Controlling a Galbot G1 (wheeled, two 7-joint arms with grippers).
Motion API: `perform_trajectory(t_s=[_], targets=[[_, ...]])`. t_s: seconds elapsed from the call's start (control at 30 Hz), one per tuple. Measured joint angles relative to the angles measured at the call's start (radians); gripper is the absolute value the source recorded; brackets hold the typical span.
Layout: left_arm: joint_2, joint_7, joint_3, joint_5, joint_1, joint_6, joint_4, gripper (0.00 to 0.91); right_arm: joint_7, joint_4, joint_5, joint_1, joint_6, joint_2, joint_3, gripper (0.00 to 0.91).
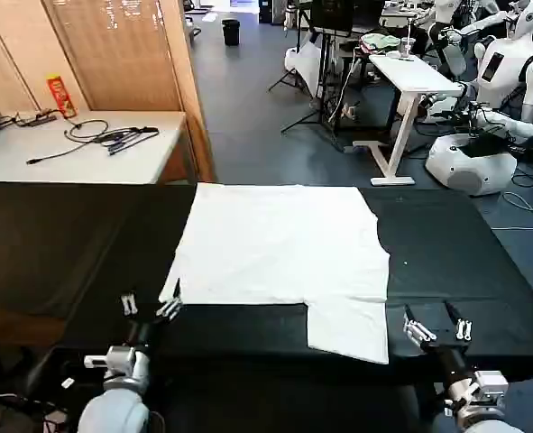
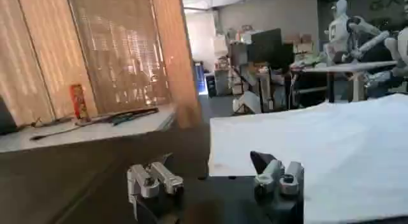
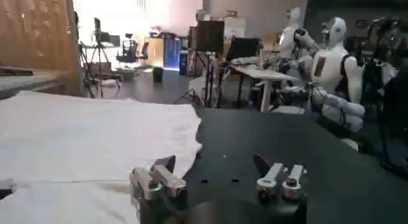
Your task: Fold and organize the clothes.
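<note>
A white T-shirt (image 1: 280, 248) lies flat on the black surface (image 1: 59, 244), near the middle of it and a little toward the robot's right. It is spread out smooth, with no print showing on the side that faces up. One sleeve (image 1: 349, 330) sticks out from the near edge of the shirt, on the right side, and reaches toward the front edge of the surface.

The left gripper (image 1: 151, 308) is low at the front of the surface, just beside the near left corner of the shirt. Its fingers are spread apart and hold nothing — in the left wrist view the gripper (image 2: 215, 177) has the black cloth between its two fingers, and the white shirt (image 2: 319, 149) starts at one finger and goes away from it. I cannot tell whether that finger touches the fabric.

The right gripper (image 1: 438, 330) is also low at the front, just to the right of the sleeve and apart from it. It is open too and empty. In the right wrist view the gripper (image 3: 218, 180) stands over the black surface (image 3: 274, 142), with the shirt (image 3: 89, 136) lying on one side of it.

Behind the black surface, on the robot's left, there is a light grey table (image 1: 32, 153) with cables (image 1: 99, 137) and a red packet (image 1: 60, 95) on it.
</note>
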State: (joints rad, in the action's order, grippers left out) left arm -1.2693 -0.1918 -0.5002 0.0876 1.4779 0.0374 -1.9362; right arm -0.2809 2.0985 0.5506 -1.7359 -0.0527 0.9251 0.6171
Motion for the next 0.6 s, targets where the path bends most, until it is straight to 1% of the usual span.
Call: perform_trajectory(t_s=[0.07, 0.17, 0.23, 0.3, 0.4, 0.6], targets=[[0.004, -0.018, 0.008, -0.004, -0.004, 0.054, -0.013, 0.878, 0.0, 0.003, 0.023, 0.008, -0.042, -0.006, 0.0, 0.878], [0.018, -0.034, 0.023, -0.036, -0.01, 0.182, -0.043, 0.878, 0.001, 0.009, 0.052, 0.017, -0.094, -0.015, -0.002, 0.878], [0.026, -0.032, 0.03, -0.022, -0.006, 0.253, -0.066, 0.878, 0.007, 0.015, 0.071, 0.022, -0.135, -0.022, -0.01, 0.878], [0.033, -0.012, 0.03, 0.0, 0.0, 0.307, -0.09, 0.878, 0.017, 0.019, 0.077, 0.026, -0.164, -0.028, -0.022, 0.878], [0.037, -0.003, 0.026, 0.046, 0.001, 0.353, -0.117, 0.878, 0.035, 0.022, 0.077, 0.039, -0.178, -0.037, -0.042, 0.878], [0.039, -0.006, 0.009, 0.131, -0.009, 0.376, -0.121, 0.878, 0.034, 0.019, 0.072, 0.076, -0.215, -0.04, -0.093, 0.878]])
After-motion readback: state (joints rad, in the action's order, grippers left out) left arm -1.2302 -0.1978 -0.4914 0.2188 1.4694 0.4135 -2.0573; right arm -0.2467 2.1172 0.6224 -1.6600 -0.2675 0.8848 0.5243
